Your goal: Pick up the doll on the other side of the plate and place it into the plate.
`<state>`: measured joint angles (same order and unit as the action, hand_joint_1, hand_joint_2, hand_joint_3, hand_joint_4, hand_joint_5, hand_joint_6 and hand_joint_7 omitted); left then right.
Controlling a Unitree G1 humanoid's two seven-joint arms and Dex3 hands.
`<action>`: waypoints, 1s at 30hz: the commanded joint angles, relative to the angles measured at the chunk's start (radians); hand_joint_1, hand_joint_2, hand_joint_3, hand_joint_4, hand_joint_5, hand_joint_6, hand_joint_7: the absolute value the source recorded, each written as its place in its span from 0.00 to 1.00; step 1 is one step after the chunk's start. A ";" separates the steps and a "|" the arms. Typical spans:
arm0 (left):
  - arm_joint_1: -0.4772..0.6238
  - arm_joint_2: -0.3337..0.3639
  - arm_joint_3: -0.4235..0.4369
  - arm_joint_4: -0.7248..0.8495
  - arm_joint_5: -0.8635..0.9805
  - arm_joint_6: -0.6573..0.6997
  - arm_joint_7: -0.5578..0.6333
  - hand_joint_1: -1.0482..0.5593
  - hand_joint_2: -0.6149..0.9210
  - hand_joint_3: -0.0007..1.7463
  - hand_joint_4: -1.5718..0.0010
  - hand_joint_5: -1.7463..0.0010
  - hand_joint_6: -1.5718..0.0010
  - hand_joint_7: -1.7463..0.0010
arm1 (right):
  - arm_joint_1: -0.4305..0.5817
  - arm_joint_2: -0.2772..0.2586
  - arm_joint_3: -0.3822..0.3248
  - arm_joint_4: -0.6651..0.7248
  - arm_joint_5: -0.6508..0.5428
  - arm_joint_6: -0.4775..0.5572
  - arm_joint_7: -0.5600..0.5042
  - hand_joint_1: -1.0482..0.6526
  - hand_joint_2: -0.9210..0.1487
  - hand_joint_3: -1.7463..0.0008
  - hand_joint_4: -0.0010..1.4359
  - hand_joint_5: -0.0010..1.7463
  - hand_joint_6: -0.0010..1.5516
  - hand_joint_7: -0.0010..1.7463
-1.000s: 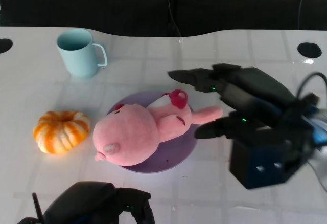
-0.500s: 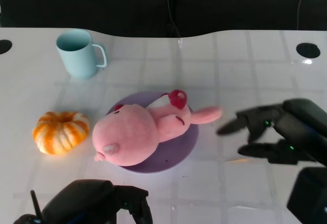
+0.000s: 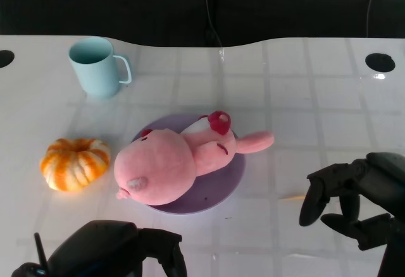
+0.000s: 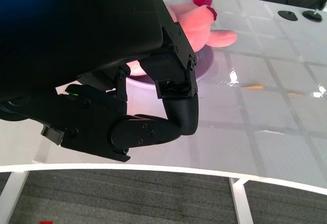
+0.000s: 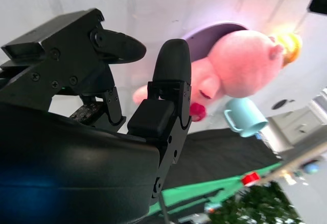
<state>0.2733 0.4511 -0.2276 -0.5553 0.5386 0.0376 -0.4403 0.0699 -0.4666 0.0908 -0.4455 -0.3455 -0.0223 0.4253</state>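
Plush pink pig doll (image 3: 169, 163) (fuzzy, rounded) lies across the round purple plate (image 3: 229, 177) mid-table; right hand (image 3: 354, 200) near the front-right edge, fingers apart, empty; left hand (image 3: 117, 255) curled, empty, at the front edge.

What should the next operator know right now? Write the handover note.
Right robot hand: empty, fingers apart, off to the side of the plate, touching nothing.
Left robot hand: at the near table edge, fingers curled in, holding nothing.
Pink doll: lying on the purple plate, one limb sticking out past the rim.
Done: doll placed.
Left: nothing obvious; maybe check that the doll sits securely.
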 commanded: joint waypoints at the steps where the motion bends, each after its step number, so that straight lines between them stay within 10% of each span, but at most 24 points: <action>1: 0.005 0.016 0.021 0.015 -0.011 -0.017 0.012 0.42 1.00 0.25 0.56 0.22 0.55 0.43 | -0.004 -0.012 0.004 0.034 -0.022 0.012 -0.007 0.64 0.45 0.41 0.58 0.91 0.57 0.59; 30: 0.020 0.020 0.049 0.028 -0.009 -0.054 0.012 0.43 1.00 0.24 0.56 0.24 0.55 0.46 | -0.054 -0.021 0.066 0.121 -0.087 0.003 0.003 0.61 0.42 0.44 0.59 0.89 0.56 0.61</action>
<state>0.2915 0.4596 -0.1922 -0.5205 0.5335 -0.0207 -0.4309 0.0207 -0.4719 0.1559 -0.3210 -0.4284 -0.0199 0.4246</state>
